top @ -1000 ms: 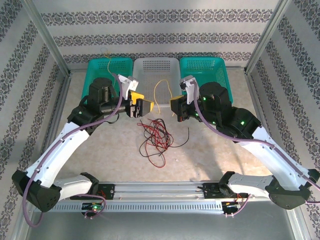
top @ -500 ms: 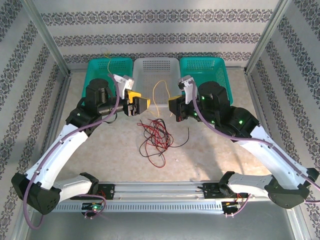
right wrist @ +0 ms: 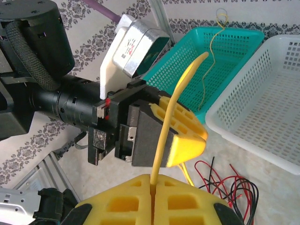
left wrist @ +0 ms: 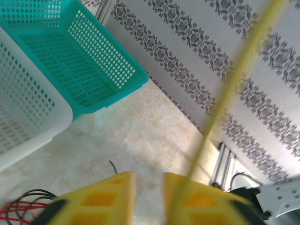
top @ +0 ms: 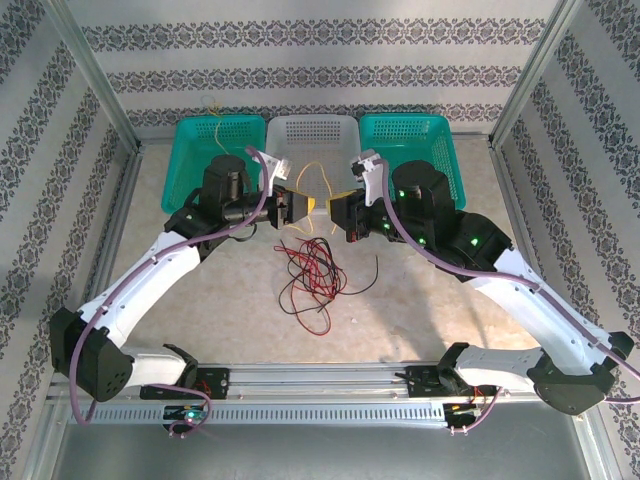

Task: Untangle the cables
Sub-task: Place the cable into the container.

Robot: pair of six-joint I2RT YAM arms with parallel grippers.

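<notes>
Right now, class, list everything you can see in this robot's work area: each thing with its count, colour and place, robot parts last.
Teal baskets: two, teal, far edge of the table, one left, one right.
White basket: one, white, between the teal ones.
Thin cable: one, yellow, in the left teal basket.
Held cable: one, yellow, in front of the white basket.
Tangled cables: several, red and black, mid-table.
Table: one, beige.
Left gripper: yellow fingers, closing on the held cable.
Right gripper: yellow fingers, shut on the held cable.
</notes>
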